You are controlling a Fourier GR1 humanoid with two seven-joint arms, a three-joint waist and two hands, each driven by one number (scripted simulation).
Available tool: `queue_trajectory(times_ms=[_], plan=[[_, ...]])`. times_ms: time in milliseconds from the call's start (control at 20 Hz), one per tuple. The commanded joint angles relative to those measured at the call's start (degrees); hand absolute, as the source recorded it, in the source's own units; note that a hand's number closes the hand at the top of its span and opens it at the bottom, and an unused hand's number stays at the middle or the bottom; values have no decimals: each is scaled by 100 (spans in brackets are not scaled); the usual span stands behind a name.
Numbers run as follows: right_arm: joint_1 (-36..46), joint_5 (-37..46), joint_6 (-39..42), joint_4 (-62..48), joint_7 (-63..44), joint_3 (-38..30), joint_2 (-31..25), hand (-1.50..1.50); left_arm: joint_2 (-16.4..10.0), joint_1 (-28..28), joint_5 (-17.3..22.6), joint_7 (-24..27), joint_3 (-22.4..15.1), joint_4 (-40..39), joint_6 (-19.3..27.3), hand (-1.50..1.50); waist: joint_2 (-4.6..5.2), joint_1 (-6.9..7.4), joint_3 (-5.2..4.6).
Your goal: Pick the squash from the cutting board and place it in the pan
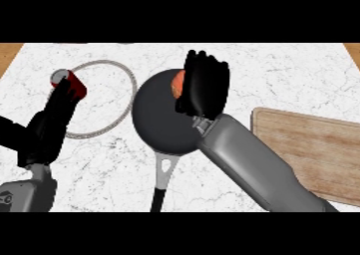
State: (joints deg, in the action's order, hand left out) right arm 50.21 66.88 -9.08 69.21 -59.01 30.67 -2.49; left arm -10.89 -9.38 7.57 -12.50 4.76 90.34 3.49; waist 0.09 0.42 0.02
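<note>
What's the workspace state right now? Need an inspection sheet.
Surface: marble counter.
Job's things: squash, orange, mostly hidden by the right robot hand, over the pan; board at right, squash off it.
Clutter: thin grey ring left of the pan, red piece at its rim.
Robot hands: right curled round the squash above the pan; left robot hand open, resting at left, fingers up.
Cables: nothing seen.
Surroundings: wood past the counter's far corners.
</note>
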Motion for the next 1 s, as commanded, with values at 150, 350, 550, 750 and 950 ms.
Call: queue_trajectory(times_ms=[150,350,550,750,950], plan=[[-303,32,-1339,-1158,562,-431,241,150,-51,-79,122,-27,141,-80,-149,0,8,23,-2],[-534,-400,-1533,-1803,674,-865,246,150,-3,67,-36,65,44,-17,-79,0,22,61,1],[-609,-985,-1762,-2018,671,-1262,247,-150,398,-467,-367,-6,-230,-305,388,0,34,2,2],[-750,-1567,-2087,-2319,1472,-1236,248,-150,128,239,-163,24,-82,207,1,0,7,64,0],[-468,-1614,-2628,-2064,2023,-1710,224,-150,-143,25,195,-107,270,138,-264,0,10,53,1]])
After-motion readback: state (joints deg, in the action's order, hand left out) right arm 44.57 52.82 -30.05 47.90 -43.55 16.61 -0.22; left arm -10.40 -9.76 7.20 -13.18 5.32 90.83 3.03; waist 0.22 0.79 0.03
